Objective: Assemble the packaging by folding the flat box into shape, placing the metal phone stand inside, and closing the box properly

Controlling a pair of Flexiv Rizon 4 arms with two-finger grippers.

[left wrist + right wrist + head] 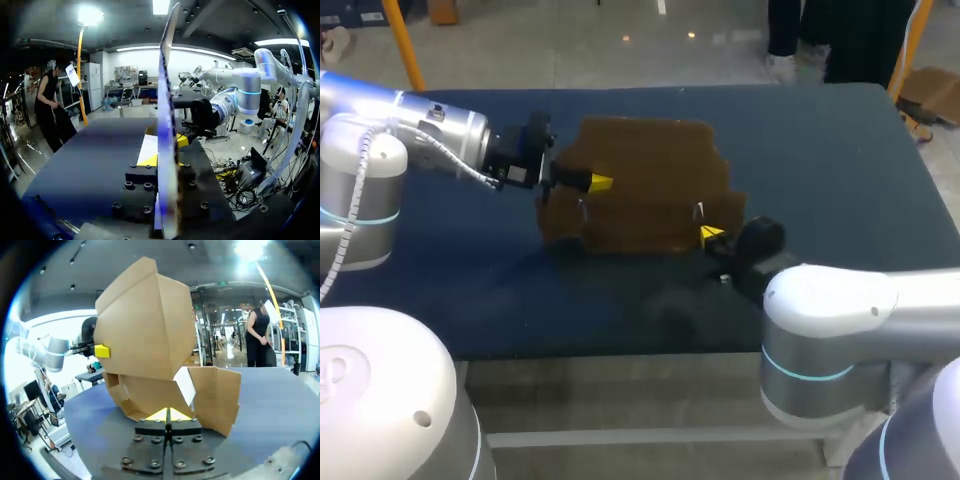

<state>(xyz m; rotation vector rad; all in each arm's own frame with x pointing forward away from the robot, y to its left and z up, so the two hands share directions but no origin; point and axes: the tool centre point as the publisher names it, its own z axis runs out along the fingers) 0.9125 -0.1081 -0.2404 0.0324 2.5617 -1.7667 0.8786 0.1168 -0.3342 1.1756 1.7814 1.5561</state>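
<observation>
**One box, two arms, both pincers at the cardboard**

Your work surface was a dark blue table [840, 150], and it filled the middle of the head view from edge to edge.

On it you had one brown cardboard box [650, 190], partly folded. Two arms worked at it, each with one pincer.

The box sat at the centre of the frame. Its long axis ran from left to right across the picture, and its panels were raised off the table rather than lying flat.

Your left gripper [595, 183] came in from the upper left and met the box's left end. In its wrist view a cardboard panel [167, 100] stood upright and edge-on between the fingertips [181, 141], with one yellow tip against each face, so it was clamped.

Your right gripper [710, 235] came in from the lower right to the box's lower right corner. Its fingers were drawn together to a thin slit at the box's bottom edge. You could not tell whether any cardboard was pinched between them.
</observation>
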